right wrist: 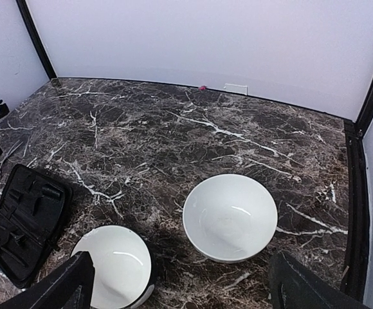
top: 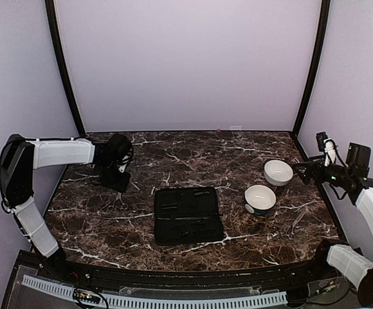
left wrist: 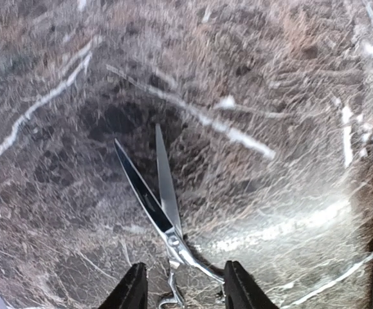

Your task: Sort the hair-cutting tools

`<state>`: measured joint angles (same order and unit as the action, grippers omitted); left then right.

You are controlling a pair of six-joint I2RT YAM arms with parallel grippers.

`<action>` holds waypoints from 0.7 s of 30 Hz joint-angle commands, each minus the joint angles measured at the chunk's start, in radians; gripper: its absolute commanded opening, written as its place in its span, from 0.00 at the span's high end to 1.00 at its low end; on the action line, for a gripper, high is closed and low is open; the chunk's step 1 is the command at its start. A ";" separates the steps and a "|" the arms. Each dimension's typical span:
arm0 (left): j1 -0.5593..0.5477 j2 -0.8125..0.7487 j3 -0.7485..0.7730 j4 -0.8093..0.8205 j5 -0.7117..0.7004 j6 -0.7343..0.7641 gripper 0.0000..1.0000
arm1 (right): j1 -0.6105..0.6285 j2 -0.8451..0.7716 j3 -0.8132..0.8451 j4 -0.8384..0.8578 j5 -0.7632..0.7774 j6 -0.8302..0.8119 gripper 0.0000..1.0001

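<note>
Left hand (left wrist: 185,291) sits right at the scissors (left wrist: 163,205), spread open either side of the rings, blades pointing straight away from it.

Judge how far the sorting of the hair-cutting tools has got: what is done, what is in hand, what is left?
Done: several tools already lie in the open black case; both white bowls are empty. In hand: the left gripper sits open astride the handles of a pair of scissors lying flat, not gripping them. The right gripper hangs open and empty by the bowls. Left: those scissors, plus the pair on the table at the right, in front of the bowls.
</note>
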<state>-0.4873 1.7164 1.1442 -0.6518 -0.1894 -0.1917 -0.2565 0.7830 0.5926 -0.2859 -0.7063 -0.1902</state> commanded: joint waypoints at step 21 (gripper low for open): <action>0.052 0.157 0.064 -0.109 0.122 -0.169 0.72 | -0.007 -0.024 0.005 0.018 -0.009 -0.018 0.05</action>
<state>-0.4412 1.8660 1.2388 -0.7330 -0.1097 -0.3523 -0.2565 0.7681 0.5926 -0.2890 -0.7067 -0.2024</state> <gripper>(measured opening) 0.303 0.945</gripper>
